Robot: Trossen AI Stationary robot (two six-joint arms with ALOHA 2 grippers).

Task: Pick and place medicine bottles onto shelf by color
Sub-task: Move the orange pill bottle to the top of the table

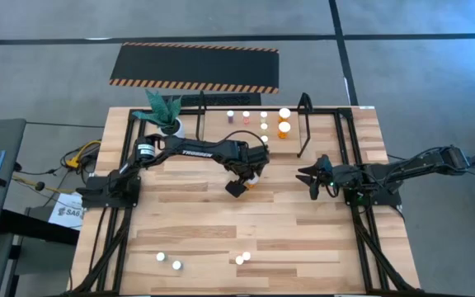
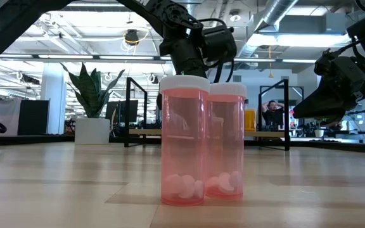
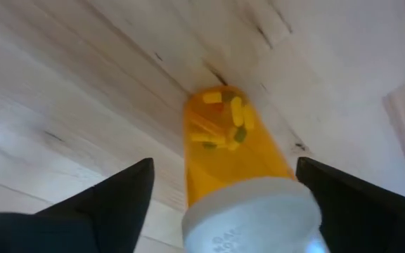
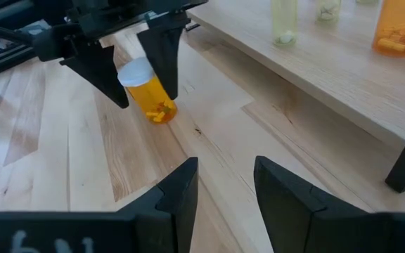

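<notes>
Only in low view, two pink bottles, pills inside

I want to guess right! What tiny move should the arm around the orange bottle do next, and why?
Probably squeeze shut. The left gripper has its fingers on both sides of the tilted orange bottle, with gaps showing. It must grip before lifting toward the shelf.
</notes>
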